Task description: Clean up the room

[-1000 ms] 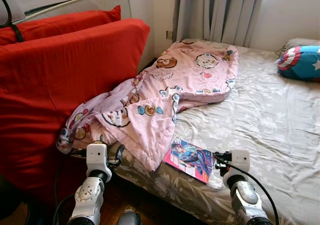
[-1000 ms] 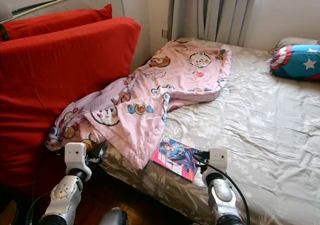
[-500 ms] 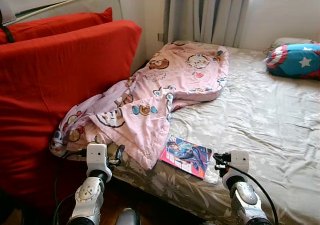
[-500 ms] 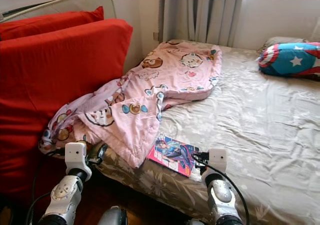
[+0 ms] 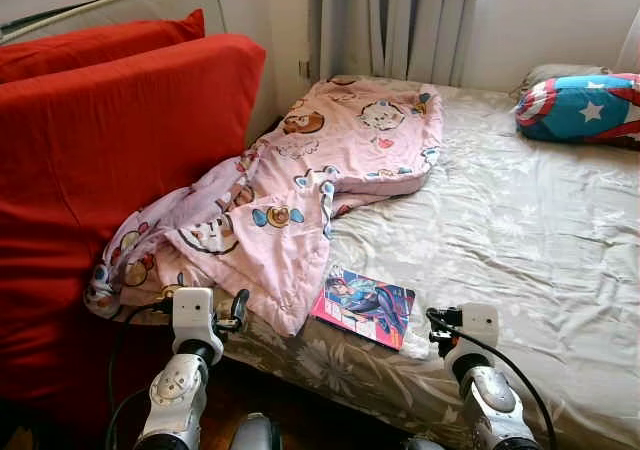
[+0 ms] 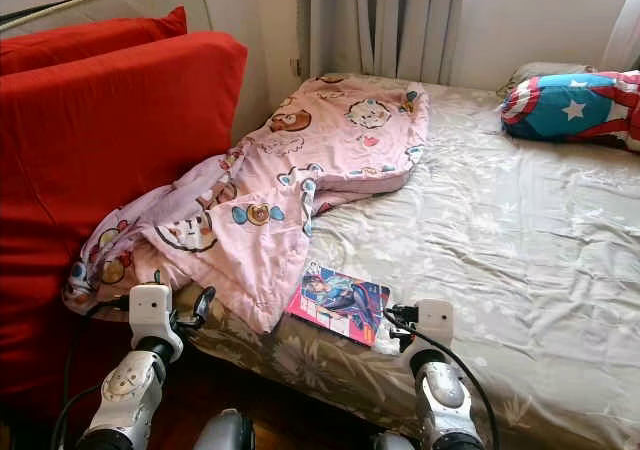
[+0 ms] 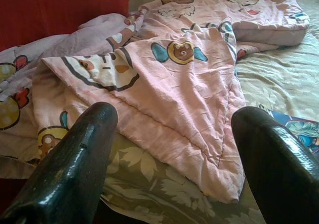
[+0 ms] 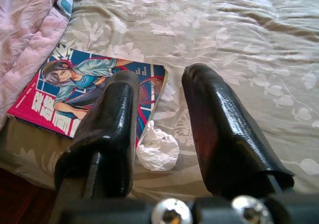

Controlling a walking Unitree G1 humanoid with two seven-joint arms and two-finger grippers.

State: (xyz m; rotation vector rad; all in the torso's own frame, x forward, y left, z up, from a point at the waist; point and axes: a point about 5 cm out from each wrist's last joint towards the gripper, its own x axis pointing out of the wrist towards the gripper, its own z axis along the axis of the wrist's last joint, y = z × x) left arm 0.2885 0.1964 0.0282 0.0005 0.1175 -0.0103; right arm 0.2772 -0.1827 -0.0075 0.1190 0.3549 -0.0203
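Observation:
A pink cartoon-print blanket (image 5: 320, 170) lies rumpled across the left part of the bed and hangs over its near edge. A comic book (image 5: 364, 305) lies flat by the bed's front edge, and a crumpled white paper wad (image 8: 157, 151) rests just beside it. My right gripper (image 8: 159, 104) hovers open right over the wad and the book's corner. My left gripper (image 7: 174, 129) is open too, held low before the blanket's hanging corner (image 7: 214, 169). Both arms (image 5: 190, 370) rise from the bottom of the head views.
Large red cushions (image 5: 110, 150) lean upright against the bed's left side. A star-and-stripe pillow (image 5: 580, 105) lies at the head of the bed by the grey curtains (image 5: 400, 20). The floral bed sheet (image 5: 520, 230) is bare on the right. Dark wooden floor (image 5: 270, 400) lies below.
The camera has swung rightward, so the whole scene has shifted left in the head views. Both grippers keep their pose and remain open.

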